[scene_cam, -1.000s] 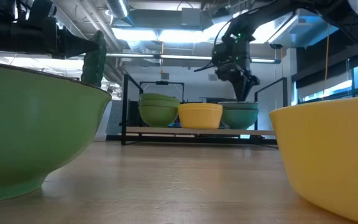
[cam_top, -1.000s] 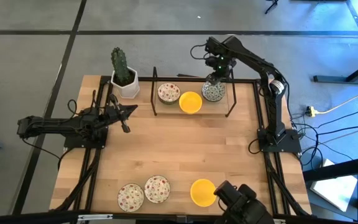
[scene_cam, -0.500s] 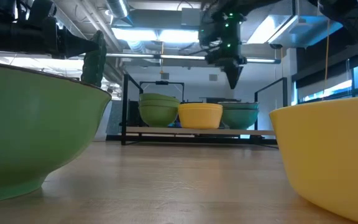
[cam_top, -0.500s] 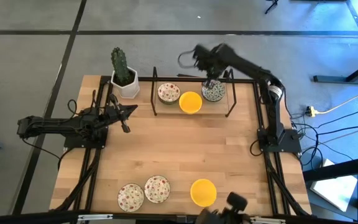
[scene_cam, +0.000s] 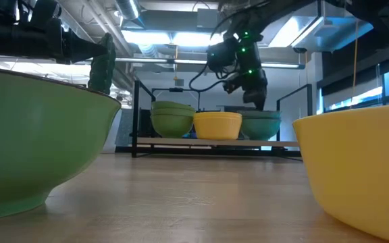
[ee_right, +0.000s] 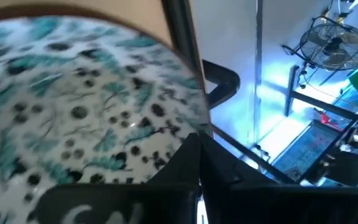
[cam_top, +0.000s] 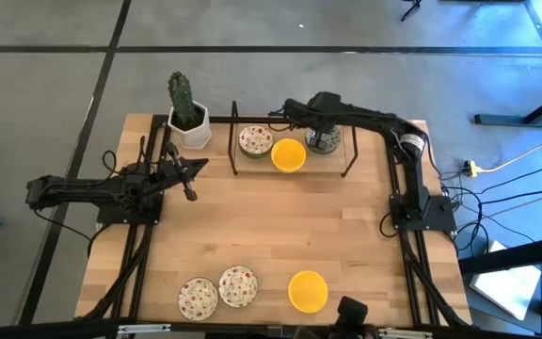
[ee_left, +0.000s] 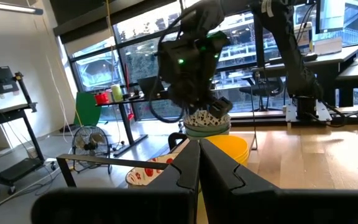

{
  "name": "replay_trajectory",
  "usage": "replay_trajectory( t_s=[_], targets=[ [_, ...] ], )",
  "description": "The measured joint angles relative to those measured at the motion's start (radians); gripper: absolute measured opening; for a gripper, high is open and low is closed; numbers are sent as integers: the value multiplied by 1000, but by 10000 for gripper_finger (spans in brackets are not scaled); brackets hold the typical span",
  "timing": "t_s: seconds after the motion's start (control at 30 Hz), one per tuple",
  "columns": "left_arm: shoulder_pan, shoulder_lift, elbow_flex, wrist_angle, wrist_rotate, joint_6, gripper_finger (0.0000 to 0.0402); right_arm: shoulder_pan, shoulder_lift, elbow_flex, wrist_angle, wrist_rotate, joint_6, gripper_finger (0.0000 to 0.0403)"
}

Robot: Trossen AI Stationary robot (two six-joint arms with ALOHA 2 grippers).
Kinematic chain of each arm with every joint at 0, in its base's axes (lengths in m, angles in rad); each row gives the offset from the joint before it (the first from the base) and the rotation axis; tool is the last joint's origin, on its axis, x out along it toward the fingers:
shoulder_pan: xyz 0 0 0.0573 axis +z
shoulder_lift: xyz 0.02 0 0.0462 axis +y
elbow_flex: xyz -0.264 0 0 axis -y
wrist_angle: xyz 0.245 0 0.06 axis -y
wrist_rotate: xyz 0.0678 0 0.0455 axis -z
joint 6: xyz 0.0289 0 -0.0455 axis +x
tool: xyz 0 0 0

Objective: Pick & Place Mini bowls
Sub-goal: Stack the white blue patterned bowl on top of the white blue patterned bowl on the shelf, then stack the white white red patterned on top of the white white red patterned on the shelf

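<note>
Mini bowls sit on a black wire rack (cam_top: 351, 160) at the table's far edge: a red-speckled stack (cam_top: 255, 141), a yellow one (cam_top: 289, 154) and a blue-green patterned stack (cam_top: 325, 143). My right gripper (cam_top: 322, 124) is shut and hovers just over the patterned stack (ee_right: 73, 106), pointing down at it; I see no touch. At the near edge rest two red-speckled bowls (cam_top: 198, 298), (cam_top: 238, 285) and a yellow bowl (cam_top: 308, 291). My left gripper (cam_top: 196, 166) waits shut at the table's left.
A cactus in a white pot (cam_top: 187, 118) stands at the far left corner beside the rack. The rack's upright bars (scene_cam: 138, 115) frame the bowls. The wooden table's middle (cam_top: 280, 221) lies bare between the rack and the near bowls.
My right gripper stood open over the blue-green patterned stack, shut its fingers and turned at the wrist, and now hangs low over the same stack. The bowls on the rack have stayed in place.
</note>
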Motion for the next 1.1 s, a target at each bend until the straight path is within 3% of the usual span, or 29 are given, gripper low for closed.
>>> replay_trajectory(
  t_s=[0.37, 0.57, 0.67, 0.73, 0.97, 1.03, 1.1],
  targets=[
    [0, 0, 0, 0, 0, 3, 4, -28, 0, 8, 43, -54, -9, 2],
    [0, 0, 0, -1, -1, 3, 4, 32, -12, 98, -11, 37, -3, 3],
    [0, 0, 0, -1, -1, 4, 4, 103, -60, 156, -7, 38, -21, 3],
    [0, 0, 0, -1, -1, 10, 4, 165, -109, 197, 7, -21, -49, 3],
    [0, 0, 0, -7, -1, 10, 4, 471, -426, 175, 326, -404, -165, 4],
    [0, 0, 0, -16, -1, 4, 4, 564, -531, 128, 407, -426, -166, 4],
    [0, 0, 0, -26, -1, 3, 4, 650, -634, 70, 433, -379, -159, 4]
  ],
)
